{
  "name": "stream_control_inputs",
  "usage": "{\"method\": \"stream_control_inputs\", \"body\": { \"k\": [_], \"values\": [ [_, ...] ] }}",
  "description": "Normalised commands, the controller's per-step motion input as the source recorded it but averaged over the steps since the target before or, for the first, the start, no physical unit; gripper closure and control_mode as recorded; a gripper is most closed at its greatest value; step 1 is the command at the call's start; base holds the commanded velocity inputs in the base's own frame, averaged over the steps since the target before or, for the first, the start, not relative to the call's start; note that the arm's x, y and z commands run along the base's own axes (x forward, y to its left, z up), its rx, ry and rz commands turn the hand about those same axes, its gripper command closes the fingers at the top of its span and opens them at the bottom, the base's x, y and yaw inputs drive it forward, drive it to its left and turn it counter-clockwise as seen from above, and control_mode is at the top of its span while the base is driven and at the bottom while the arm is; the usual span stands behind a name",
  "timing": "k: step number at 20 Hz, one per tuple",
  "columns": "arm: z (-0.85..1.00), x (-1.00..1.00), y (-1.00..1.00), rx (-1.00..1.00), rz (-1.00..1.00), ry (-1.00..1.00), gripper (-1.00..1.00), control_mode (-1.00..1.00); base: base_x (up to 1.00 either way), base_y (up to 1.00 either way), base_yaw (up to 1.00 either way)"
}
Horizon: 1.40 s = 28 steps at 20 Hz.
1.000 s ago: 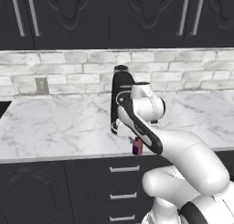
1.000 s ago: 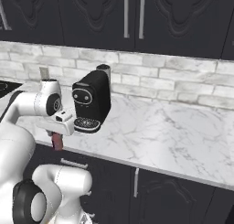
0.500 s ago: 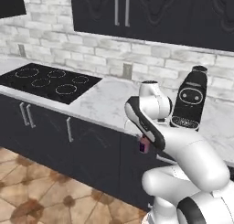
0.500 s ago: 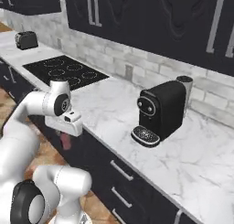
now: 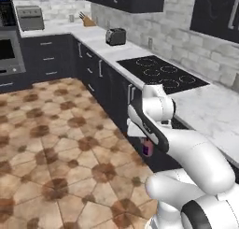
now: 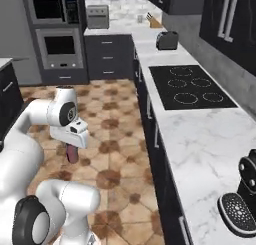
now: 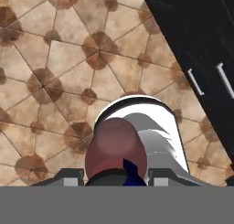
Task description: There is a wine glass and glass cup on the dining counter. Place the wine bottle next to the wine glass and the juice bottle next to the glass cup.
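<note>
The juice bottle (image 5: 148, 148), small and purple-red, hangs from my gripper (image 5: 145, 142) over the tiled floor, just off the dark cabinet fronts. In the right base view the gripper (image 6: 75, 145) is shut on the juice bottle (image 6: 73, 154) below the arm's elbow. In the hand view the juice bottle (image 7: 116, 147) sits between the fingertips (image 7: 68, 178), with a white rounded part of the arm behind it. The wine glass, glass cup and wine bottle are out of view, but a corner of the dining counter shows at the left edge of the right base view.
A marble wall counter (image 6: 200, 134) runs along dark cabinets (image 7: 201, 45) with a cooktop (image 6: 192, 86), a toaster (image 5: 115, 36) and a coffee machine (image 6: 242, 199). Wall ovens (image 6: 55, 29) stand at the far end. Brown tiled floor (image 5: 51, 144) lies open to the left.
The whole picture has swung as the base turned: the counter and coffee machine slid off to the right and the floor came into view. The bottle stays in the gripper.
</note>
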Motion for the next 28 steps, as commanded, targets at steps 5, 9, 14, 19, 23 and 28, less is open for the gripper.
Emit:
{"method": "stream_control_inputs", "body": {
  "k": [5,9,14,19,23,28],
  "values": [
    [0.0,0.0,0.0,0.0,0.0,0.0,1.0,1.0,0.0,0.0,1.0],
    [0.0,0.0,0.0,0.0,0.0,0.0,1.0,1.0,0.0,0.01,1.0],
    [0.0,0.0,0.0,0.0,0.0,0.0,1.0,1.0,0.0,0.35,0.53],
    [0.0,0.0,0.0,0.0,0.0,0.0,1.0,1.0,0.17,0.73,-0.12],
    [0.0,0.0,0.0,0.0,0.0,0.0,1.0,1.0,0.31,0.72,-0.14],
    [0.0,0.0,0.0,0.0,0.0,0.0,1.0,1.0,0.31,0.75,-0.13]
  ]
}}
